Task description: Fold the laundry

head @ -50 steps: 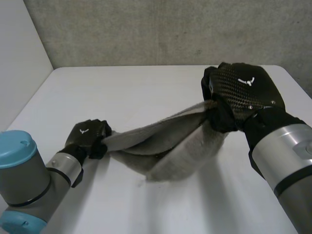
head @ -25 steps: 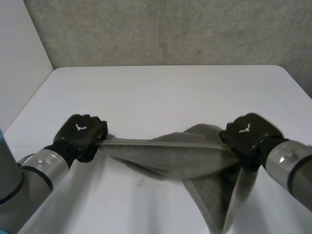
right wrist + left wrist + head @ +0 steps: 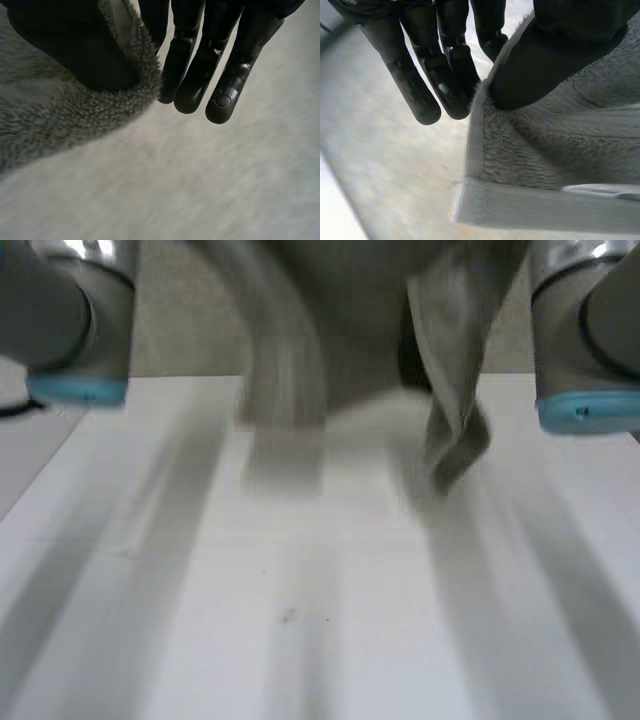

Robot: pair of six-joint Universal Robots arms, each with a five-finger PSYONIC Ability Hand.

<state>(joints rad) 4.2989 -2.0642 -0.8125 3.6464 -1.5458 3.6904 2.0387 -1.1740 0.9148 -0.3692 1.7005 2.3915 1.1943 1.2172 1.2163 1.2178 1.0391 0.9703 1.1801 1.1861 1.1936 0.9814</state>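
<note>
The grey towel point(image 3: 455, 430) hangs in the air above the far half of the white table point(image 3: 300, 630), between the two arms. In the head view its right part drops as a narrow, twisted fold ending in a point. Its left part is a blurred strip, and how that part hangs cannot be told. The towel's lower end looks clear of the tabletop, though the blur makes this uncertain.

In the left wrist view the towel point(image 3: 560, 150) shows its looped pile and a flat woven hem. The left hand point(image 3: 445, 65) pinches it at an edge. The thumb point(image 3: 545, 60) presses on the pile side and the straight fingers point(image 3: 420, 85) lie close together behind the edge. One corner of the towel sits just past the fingertips.

In the right wrist view the right hand point(image 3: 200, 65) also pinches the towel point(image 3: 60, 115) at an edge. The fluffy border curls over its thumb point(image 3: 65, 45), and the fingers point(image 3: 225, 85) are straight and side by side on the other side of the cloth.

The left arm point(image 3: 70, 320) stands at the far left and the right arm point(image 3: 590, 330) at the far right, each with a light-blue cap. A grey wall point(image 3: 185, 330) lies beyond the table's far edge.
</note>
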